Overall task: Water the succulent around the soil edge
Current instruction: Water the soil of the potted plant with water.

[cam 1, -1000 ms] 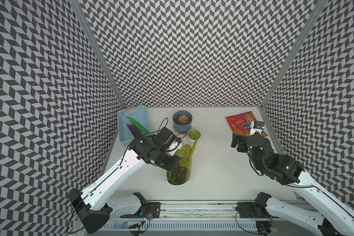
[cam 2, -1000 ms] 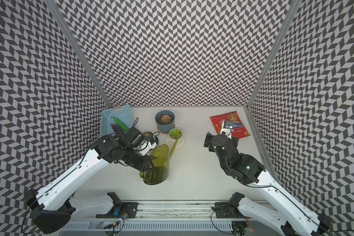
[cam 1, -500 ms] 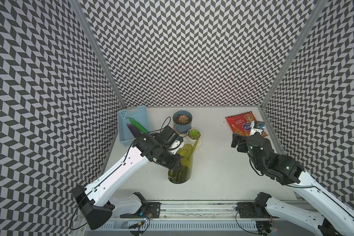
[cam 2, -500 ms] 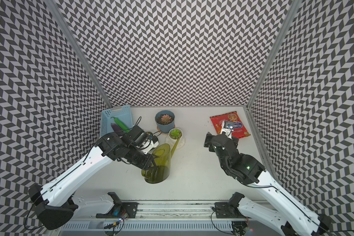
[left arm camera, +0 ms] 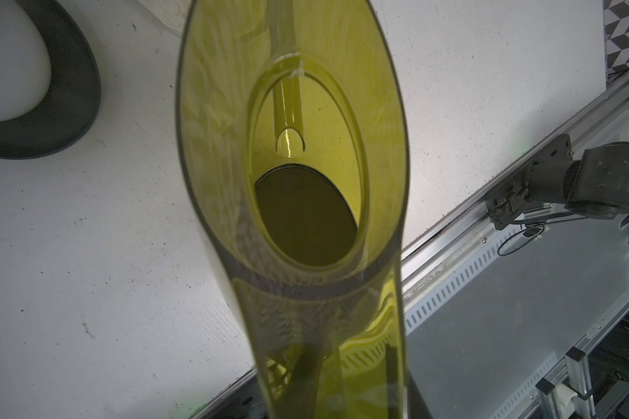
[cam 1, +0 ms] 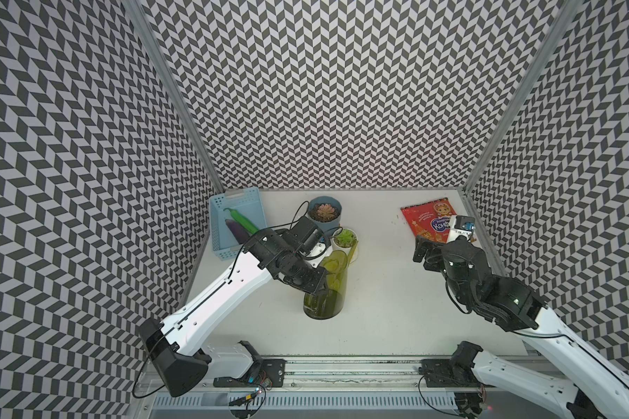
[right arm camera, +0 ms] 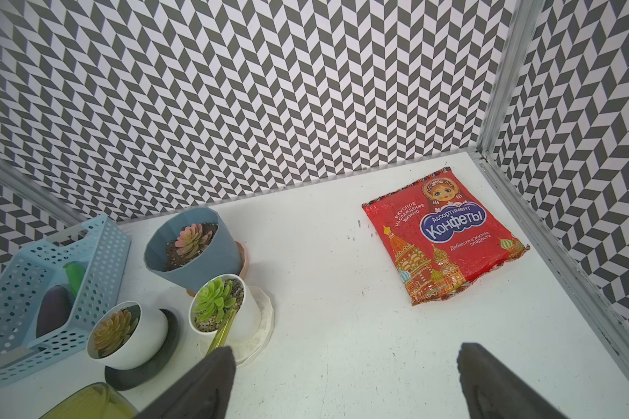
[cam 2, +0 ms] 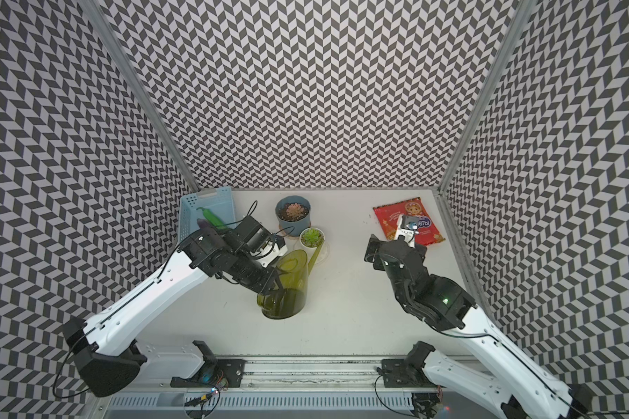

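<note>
A see-through yellow-green watering can (cam 1: 325, 290) (cam 2: 287, 290) hangs tilted near the table's middle. My left gripper (cam 1: 318, 281) (cam 2: 271, 283) is shut on its handle; in the left wrist view the gripper (left arm camera: 345, 384) shows only dimly through the can's wall (left arm camera: 211, 109). The can's thin spout (cam 1: 353, 250) (right arm camera: 226, 324) reaches over the near rim of a white pot holding the green succulent (cam 1: 344, 237) (cam 2: 312, 237) (right arm camera: 215, 303). Poured water cannot be made out. My right gripper (cam 1: 423, 252) (right arm camera: 345, 357) hovers open over bare table to the right.
Behind stands a blue pot with a pink succulent (cam 1: 324, 212) (right arm camera: 191, 237). A white pot with a brownish succulent (right arm camera: 115, 332) stands on a dark saucer beside the can. A blue basket (cam 1: 233, 203) holds vegetables at the back left. A red candy bag (cam 1: 427, 219) lies at the back right.
My left arm has carried the can a little back and to the right, toward the green succulent. The right arm has not moved.
</note>
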Robot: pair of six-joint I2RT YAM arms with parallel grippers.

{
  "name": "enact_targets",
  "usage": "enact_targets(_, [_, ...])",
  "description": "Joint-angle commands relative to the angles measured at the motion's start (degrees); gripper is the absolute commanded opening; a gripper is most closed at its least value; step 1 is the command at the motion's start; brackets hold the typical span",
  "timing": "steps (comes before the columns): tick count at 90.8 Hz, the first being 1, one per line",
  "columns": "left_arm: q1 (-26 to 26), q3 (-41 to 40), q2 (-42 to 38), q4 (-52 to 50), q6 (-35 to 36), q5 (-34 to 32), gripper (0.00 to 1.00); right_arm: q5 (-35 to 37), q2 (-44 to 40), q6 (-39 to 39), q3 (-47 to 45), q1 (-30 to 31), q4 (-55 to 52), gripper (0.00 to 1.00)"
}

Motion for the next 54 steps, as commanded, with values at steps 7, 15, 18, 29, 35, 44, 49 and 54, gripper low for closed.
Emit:
enact_targets(7, [-0.48,3.32,0.74,1.39,1.35,-0.07,0.0,1.13,-0.96,0.52,-0.06,-0.13,2.02,1.0])
enact_targets(15, [-0.54,3.78,0.96,1.46,1.2,-0.4,0.0,1.11,-1.05,0.56,-0.08,-0.09,1.98,1.0])
enact_targets(18, [-0.48,3.97,1.04,1.54,1.11,-0.51,0.0,1.13,-1.05,0.52,-0.08,-0.12,2.0,1.0])
enact_targets(29, [-0.47,4.99,1.37,1.7,0.57,-0.9,0.0,1.09,-1.13,0.55,-0.08,-0.14,2.02,1.0])
enact_targets(35, [-0.44,5.74,1.58,1.65,0.24,-1.06,0.0,1.12,-1.2,0.51,-0.17,-0.22,2.01,0.99])
enact_targets(44, [-0.43,6.71,2.0,1.55,0.06,-0.89,0.0,1.13,-1.31,0.52,-0.26,-0.23,2.14,1.0])
enact_targets(49, [-0.4,7.07,2.1,1.22,0.04,-0.97,0.0,1.18,-1.39,0.43,-0.34,-0.22,2.1,1.0])
enact_targets(54, [-0.43,7.36,2.18,0.93,-0.12,-1.33,0.0,1.21,-1.4,0.48,-0.41,-0.22,2.18,1.0])
